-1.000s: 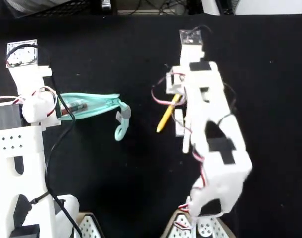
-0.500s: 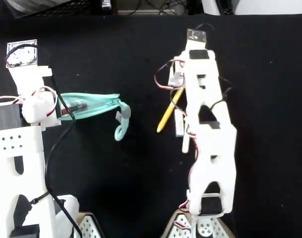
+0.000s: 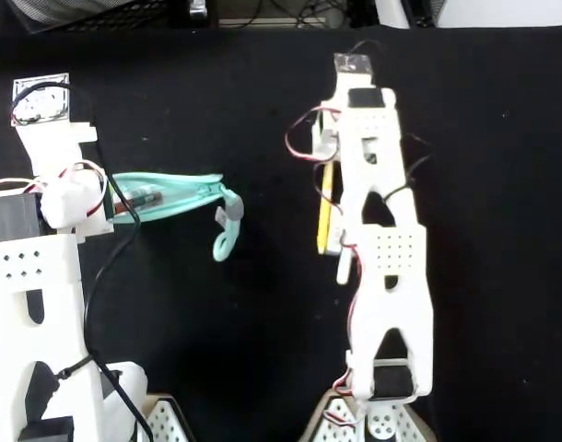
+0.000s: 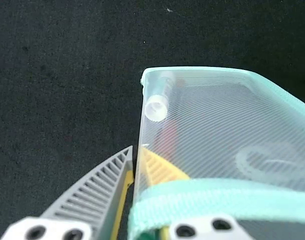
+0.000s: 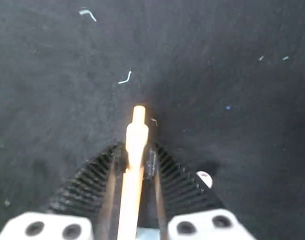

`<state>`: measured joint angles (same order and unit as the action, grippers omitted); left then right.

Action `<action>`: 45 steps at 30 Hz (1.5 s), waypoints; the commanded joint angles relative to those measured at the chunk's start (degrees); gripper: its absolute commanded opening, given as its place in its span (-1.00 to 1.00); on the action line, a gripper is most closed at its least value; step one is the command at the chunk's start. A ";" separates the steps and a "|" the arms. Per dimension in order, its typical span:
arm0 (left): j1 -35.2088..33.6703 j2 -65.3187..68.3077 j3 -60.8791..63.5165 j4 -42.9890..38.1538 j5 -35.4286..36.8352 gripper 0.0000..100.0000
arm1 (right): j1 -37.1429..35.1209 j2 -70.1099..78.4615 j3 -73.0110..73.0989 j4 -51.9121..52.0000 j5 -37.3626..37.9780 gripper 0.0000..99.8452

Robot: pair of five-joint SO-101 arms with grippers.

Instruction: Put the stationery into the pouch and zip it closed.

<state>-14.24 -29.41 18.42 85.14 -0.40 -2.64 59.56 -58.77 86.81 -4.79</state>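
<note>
Surface: black cloth table, with cables and dark clutter along its 12 o'clock edge.
Left gripper: clamped on the end wall of the pouch. One ribbed finger sits outside the plastic and the other shows yellow through it. My reading is that the grip pins the pouch on edge so it stays put for loading.
Pouch: clear with mint trim, running from that gripper toward 3 o'clock. Its strap loop curls off the far end toward 6 o'clock. A red-bodied pen is already inside.
Right gripper: fingers narrow, pinching the yellow pencil.
Yellow pencil: lies along the 12–6 line, well apart from the pouch at its 3 o'clock. It sits in the slot between the two fingers, its tip poking past the fingertips. Held lengthwise like this, it is probably meant to go in end first.
White stick: on the cloth just beside the pencil's 6 o'clock end, partly under the arm. Likely still to load.
</note>
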 commanded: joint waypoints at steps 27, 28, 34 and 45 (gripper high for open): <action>0.04 1.05 2.77 -0.26 0.35 -0.94 | -4.92 -25.54 -8.31 14.59 2.20 -0.98; 0.04 1.05 2.77 -0.26 0.35 -0.94 | -5.54 -29.23 -4.70 14.51 2.20 -0.98; 0.04 1.05 2.77 -0.26 0.35 -0.94 | -10.99 -52.88 14.55 13.45 2.37 -0.98; 0.04 1.05 2.77 -0.35 0.35 -0.94 | -27.52 -98.33 44.09 -5.10 5.54 -0.98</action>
<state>-14.24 -29.41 18.42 85.14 -0.40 -25.32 -25.98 -22.29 88.57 0.13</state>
